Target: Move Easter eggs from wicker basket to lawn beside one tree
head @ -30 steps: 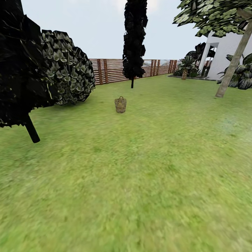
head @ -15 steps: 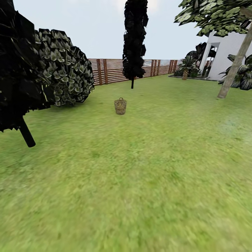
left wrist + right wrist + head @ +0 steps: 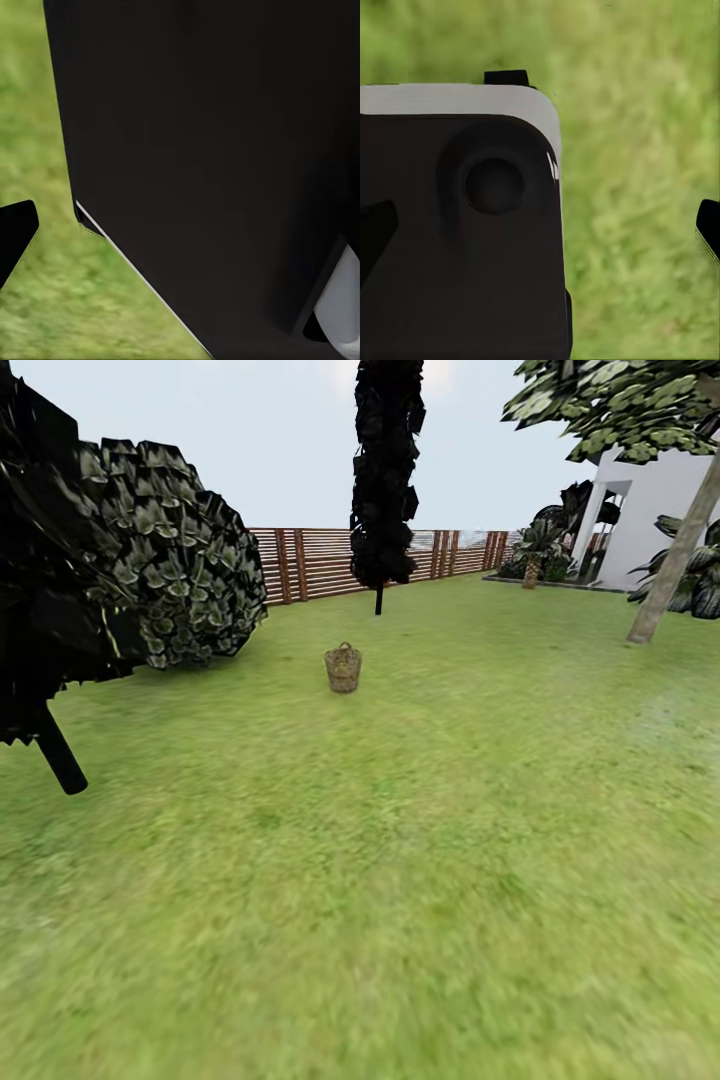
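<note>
The left gripper [image 3: 16,238] is showing just one dark fingertip at the edge of its wrist view, and the right gripper [image 3: 540,232] is showing a dark tip at each side edge of its own view, pointing down at blurred grass beside black and grey robot body panels [image 3: 465,247]; I cannot tell how wide either pair of fingers is standing. From the head view, the lawn [image 3: 400,920] is stretching away flat and mottled green toward the wicker basket [image 3: 343,668], which is standing upright on the grass well ahead; its inside is too small to make out, so the eggs cannot be seen. Left of the basket and nearer, a dark tree with a thin black stem [image 3: 58,760] is leaning in, with a round leafy bush [image 3: 185,570] just behind it. Beyond the basket a narrow dark columnar tree [image 3: 385,470] is rising before the slatted wooden fence [image 3: 310,560]. Far right of the basket, a pale-trunked tree [image 3: 675,565] is slanting up beside the white house [image 3: 650,510].
</note>
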### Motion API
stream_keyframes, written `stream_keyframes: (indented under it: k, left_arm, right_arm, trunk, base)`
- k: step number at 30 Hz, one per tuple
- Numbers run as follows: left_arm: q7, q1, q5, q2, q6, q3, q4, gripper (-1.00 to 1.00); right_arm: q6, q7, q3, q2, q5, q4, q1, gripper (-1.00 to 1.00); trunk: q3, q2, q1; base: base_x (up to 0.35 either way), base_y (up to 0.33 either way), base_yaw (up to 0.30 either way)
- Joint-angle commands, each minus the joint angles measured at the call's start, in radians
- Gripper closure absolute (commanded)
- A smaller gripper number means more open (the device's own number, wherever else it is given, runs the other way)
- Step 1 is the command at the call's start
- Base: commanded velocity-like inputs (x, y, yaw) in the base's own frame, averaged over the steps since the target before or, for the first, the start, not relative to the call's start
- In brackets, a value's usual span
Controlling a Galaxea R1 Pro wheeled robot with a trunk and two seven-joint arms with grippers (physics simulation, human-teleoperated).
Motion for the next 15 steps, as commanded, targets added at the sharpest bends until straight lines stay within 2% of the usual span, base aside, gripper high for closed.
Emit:
stream_keyframes:
  k: [1,15]
  left_arm:
    - [-0.001,0.001,0.003,0.000,0.000,0.000,-0.002,-1.00]
    - [-0.001,0.000,0.003,0.000,-0.001,0.000,-0.002,-1.00]
  right_arm:
    - [-0.004,-0.001,-0.005,0.000,0.000,0.001,0.000,-1.00]
    - [-0.010,-0.001,-0.004,-0.002,0.005,-0.001,0.000,-1.00]
  trunk:
    - [-0.001,0.000,0.001]
    - [-0.001,0.000,0.001]
  base:
    - [0.340,0.000,0.000]
    - [0.340,0.000,0.000]
